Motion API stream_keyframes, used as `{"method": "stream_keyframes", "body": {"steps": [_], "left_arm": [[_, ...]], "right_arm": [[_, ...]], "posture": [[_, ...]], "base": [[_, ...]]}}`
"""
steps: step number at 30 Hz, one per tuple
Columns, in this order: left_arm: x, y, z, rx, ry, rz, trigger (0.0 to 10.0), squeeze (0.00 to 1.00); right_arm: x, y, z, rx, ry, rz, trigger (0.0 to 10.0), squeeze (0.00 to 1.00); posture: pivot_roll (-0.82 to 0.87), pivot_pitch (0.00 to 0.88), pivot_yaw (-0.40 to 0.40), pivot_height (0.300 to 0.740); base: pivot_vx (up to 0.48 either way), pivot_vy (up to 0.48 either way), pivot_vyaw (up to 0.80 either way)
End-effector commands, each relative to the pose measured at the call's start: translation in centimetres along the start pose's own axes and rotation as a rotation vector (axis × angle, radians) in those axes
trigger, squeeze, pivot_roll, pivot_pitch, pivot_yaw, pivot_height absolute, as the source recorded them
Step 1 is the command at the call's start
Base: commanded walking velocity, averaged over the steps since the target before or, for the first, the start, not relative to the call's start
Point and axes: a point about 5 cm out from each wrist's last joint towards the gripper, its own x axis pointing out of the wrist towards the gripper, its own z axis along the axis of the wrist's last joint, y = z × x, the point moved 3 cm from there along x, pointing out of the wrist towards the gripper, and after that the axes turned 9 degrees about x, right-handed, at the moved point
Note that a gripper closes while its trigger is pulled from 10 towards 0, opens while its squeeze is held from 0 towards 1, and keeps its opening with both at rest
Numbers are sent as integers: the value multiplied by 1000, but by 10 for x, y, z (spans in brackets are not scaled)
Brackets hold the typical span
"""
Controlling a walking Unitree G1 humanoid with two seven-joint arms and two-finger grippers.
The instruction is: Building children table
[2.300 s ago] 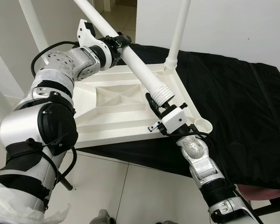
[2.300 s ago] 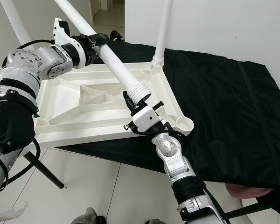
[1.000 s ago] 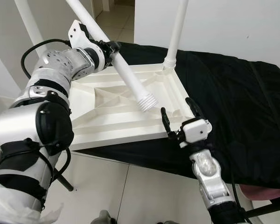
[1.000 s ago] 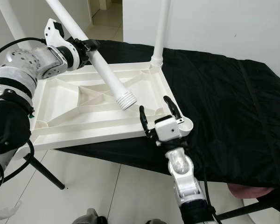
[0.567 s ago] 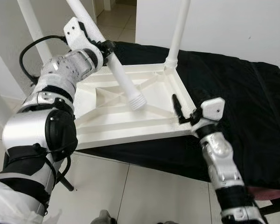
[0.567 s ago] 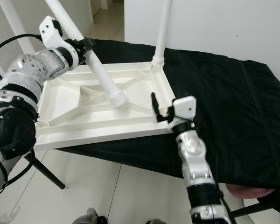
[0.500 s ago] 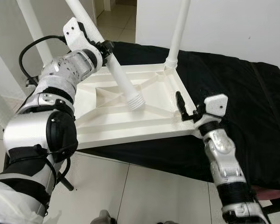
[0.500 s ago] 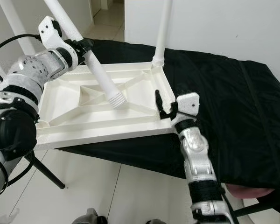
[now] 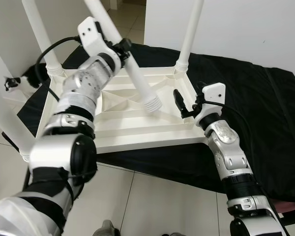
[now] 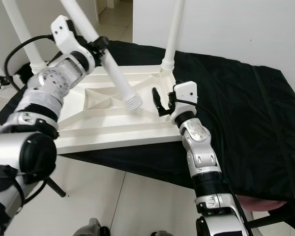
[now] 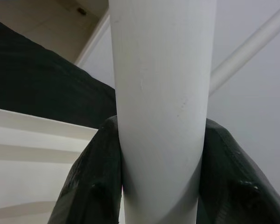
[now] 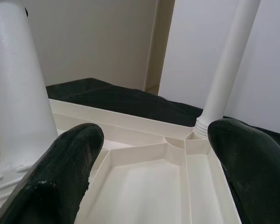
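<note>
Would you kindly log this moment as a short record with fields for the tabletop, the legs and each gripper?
tabletop: white tabletop, upside down on black cloth
fitted legs: far-right leg and far-left leg stand upright in corner sockets
loose leg: loose leg, tilted, threaded end low over the tabletop's ribs
left gripper: left gripper shut on the loose leg
right gripper: right gripper open, over the tabletop's right edge, holding nothing
</note>
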Motion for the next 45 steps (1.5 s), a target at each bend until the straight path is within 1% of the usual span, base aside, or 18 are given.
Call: {"method": "stream_keyframes", "body": {"steps": [1,5,12,18,22,24,28,31,33,35,36,37,38,39,40,42,44,45], "left_arm": [[-1,-13,4,-37,-21,-95,10000,0],[-4,-21,-1,-65,-21,-109,10000,0],[-6,-24,-5,-82,-14,-108,10000,0],[-8,-29,-11,-64,9,-118,10000,0],[-10,-31,-11,-46,8,-133,10000,0],[-12,-34,-7,1,-20,-157,10000,0],[-14,-38,-11,23,11,-180,10000,0],[-17,-43,-19,68,32,-212,10000,0],[-18,-48,-23,114,30,-240,10000,0],[-19,-50,-24,132,29,-253,10000,0],[-20,-52,-26,156,27,-263,10000,0],[-20,-52,-26,156,27,-263,10000,0],[-21,-55,-28,187,27,-278,10000,0],[-21,-55,-28,187,27,-278,10000,0],[-23,-58,-31,215,28,-297,10000,0],[-23,-58,-31,215,28,-297,10000,0],[-26,-63,-33,246,23,-324,10000,0],[-26,-63,-33,246,23,-324,10000,0]], "right_arm": [[2,-2,-3,7,16,-18,10000,0],[7,-4,0,15,16,-49,10000,0],[10,-4,0,30,20,-63,10000,0],[11,-1,-1,35,18,-57,10000,0],[12,-3,2,21,5,-71,10000,0],[12,-4,6,20,-9,-88,10000,0],[11,-2,7,34,-13,-99,10000,0],[9,2,5,46,-10,-79,10000,0],[9,5,5,43,-6,-55,10000,0],[8,6,4,42,-2,-45,10000,0],[8,7,4,41,4,-35,10000,0],[8,7,4,41,4,-35,10000,0],[8,9,2,42,13,-15,10000,0],[8,9,2,42,13,-15,10000,0],[8,10,1,48,24,8,10000,0],[8,10,1,48,24,8,10000,0],[7,13,-1,64,46,45,10000,0],[7,13,-1,64,46,45,10000,0]], "posture": [[4,0,-51,740],[10,0,-59,740],[18,0,-64,740],[16,0,-60,740],[12,0,-55,740],[8,0,-46,740],[6,0,-32,740],[4,0,-23,740],[3,0,-19,740],[3,0,-19,740],[4,0,-21,740],[4,0,-21,740],[4,0,-22,740],[4,0,-22,740],[4,0,-25,740],[4,0,-25,740],[5,0,-34,740],[5,0,-34,740]], "base": [[0,0,0],[0,0,0],[0,0,0],[0,0,0],[0,0,0],[0,0,0],[0,0,0],[0,0,0],[0,0,0],[0,0,0],[0,0,0],[0,0,0],[0,0,0],[0,0,0],[0,0,0],[0,0,0],[0,0,0],[0,0,0]]}}
